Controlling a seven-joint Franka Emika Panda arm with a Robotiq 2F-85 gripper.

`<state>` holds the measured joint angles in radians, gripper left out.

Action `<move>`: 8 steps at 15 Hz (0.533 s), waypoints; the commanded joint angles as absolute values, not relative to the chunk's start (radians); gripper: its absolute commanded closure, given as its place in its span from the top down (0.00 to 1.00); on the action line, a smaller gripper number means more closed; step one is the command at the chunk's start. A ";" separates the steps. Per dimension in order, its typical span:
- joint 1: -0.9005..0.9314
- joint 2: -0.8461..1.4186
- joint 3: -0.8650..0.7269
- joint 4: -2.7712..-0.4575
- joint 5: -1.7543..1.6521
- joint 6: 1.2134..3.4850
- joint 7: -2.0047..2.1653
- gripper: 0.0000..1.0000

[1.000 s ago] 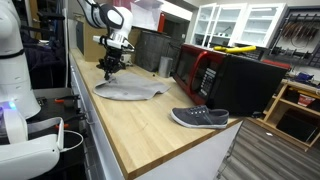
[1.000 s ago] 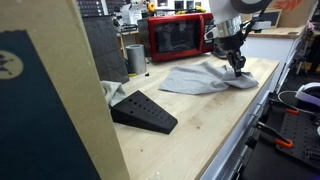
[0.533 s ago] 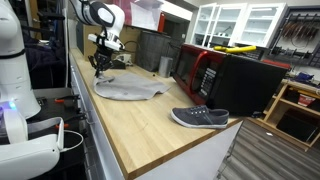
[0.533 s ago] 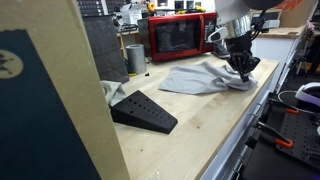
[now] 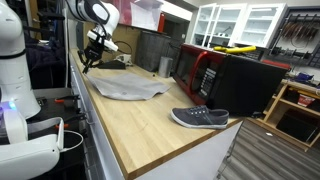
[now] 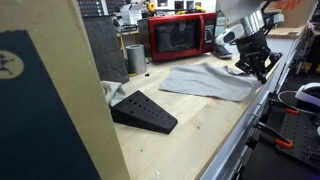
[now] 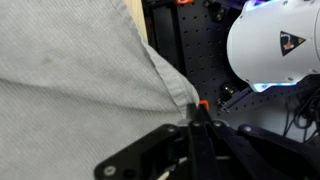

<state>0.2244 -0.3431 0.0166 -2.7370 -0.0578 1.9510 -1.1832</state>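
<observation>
Wooden counter (image 5: 150, 125) carries the grey cloth (image 5: 125, 90), spread flat near the microwave (image 5: 200, 72). Your gripper (image 5: 86, 61) is clamped tight at the counter's edge, seemingly pinching the cloth's corner.

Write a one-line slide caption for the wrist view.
Wrist view: shut end effector pinching the edge of a grey cloth, with a white robot housing beyond.
</observation>
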 commanded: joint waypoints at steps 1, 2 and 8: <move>0.228 -0.420 0.007 -2.744 -0.092 1.826 -1.358 0.27; 0.227 -0.424 0.007 -2.736 -0.110 1.797 -1.389 0.28; 0.165 -0.423 -0.039 -2.631 -0.087 1.798 -1.272 0.71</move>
<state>0.2087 -0.4260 -0.0007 -2.7037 -0.1294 1.7962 -1.2879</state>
